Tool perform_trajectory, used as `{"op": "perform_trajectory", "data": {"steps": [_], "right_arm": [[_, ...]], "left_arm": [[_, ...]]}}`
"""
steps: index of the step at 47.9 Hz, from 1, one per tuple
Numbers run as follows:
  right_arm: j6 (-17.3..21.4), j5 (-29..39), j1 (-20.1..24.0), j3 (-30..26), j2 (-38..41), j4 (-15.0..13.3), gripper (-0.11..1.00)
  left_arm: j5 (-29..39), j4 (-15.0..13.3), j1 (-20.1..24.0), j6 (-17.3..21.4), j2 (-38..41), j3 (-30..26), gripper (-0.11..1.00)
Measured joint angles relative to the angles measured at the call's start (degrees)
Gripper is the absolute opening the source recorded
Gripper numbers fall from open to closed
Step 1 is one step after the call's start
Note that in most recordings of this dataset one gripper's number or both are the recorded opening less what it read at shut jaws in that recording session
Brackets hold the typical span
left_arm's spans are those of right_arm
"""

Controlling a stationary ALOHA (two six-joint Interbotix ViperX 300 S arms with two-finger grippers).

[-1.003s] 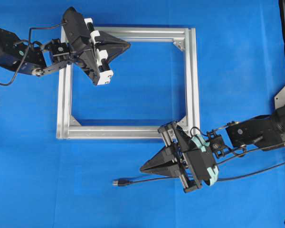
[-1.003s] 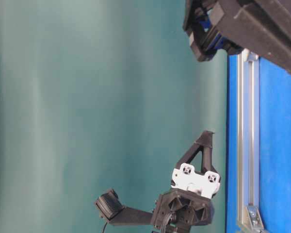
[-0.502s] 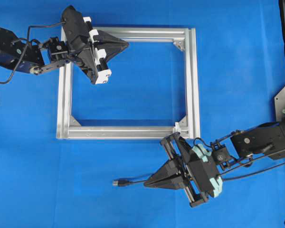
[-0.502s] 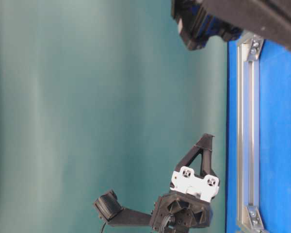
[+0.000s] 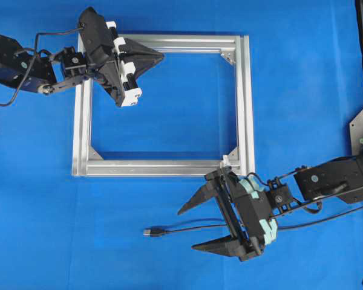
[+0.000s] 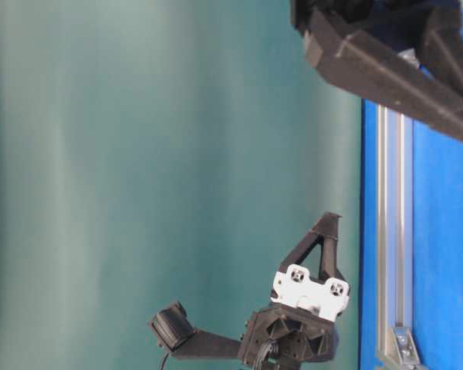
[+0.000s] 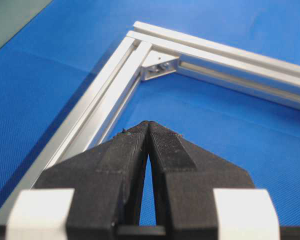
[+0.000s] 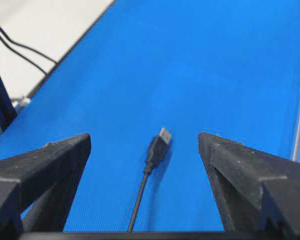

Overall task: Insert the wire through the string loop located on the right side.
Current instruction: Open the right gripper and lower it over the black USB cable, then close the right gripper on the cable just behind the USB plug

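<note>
Now my right claw (image 5: pixel 192 228) stands with its fingers spread wide; a second ago they were pressed together on the wire (image 5: pixel 181 229), which has since dropped and lies loose on the blue bench (image 5: pixel 48 229). Its plug (image 8: pixel 157 145) rests flat between my two open fingers, touching neither, its metal tip pointing away from my wrist. My right arm has also swung a little farther from the frame (image 5: pixel 245 103). My left claw (image 5: pixel 162 57) stays pressed together, gripping nothing, over the frame's far left corner. I cannot make out the string loop. Open bench lies all around the plug; the frame's near rail runs just beyond my upper finger.
</note>
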Motion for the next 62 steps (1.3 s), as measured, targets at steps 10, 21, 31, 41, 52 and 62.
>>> {"op": "perform_trajectory", "data": {"steps": [10, 21, 31, 41, 52, 62], "right_arm": [[0.0, 0.09, 0.26, -0.53, 1.67, 3.25, 0.85], [0.09, -2.37, 1.32, -2.11, 8.26, 8.0, 0.85], [-0.09, -3.87, 2.02, -2.81, 11.95, 11.43, 0.84], [-0.09, -4.22, 2.2, -3.16, 13.8, 12.66, 0.84], [-0.09, -4.31, 2.2, -3.34, 14.33, 13.62, 0.79], [-0.18, -4.48, 2.29, -3.34, 14.33, 13.62, 0.59]], "left_arm": [[0.09, 0.0, 0.0, 0.0, -0.09, -0.09, 0.0], [0.0, 0.0, 0.0, 0.0, -0.09, 0.0, 0.0], [0.09, 0.0, -0.09, -0.26, 0.0, 0.0, 0.0], [0.09, 0.0, -0.53, -0.26, -0.09, 0.09, 0.0], [0.09, 0.0, -0.62, -0.7, 0.0, 0.09, 0.0], [0.09, 0.0, -0.62, -0.62, 0.0, 0.09, 0.0]]}}
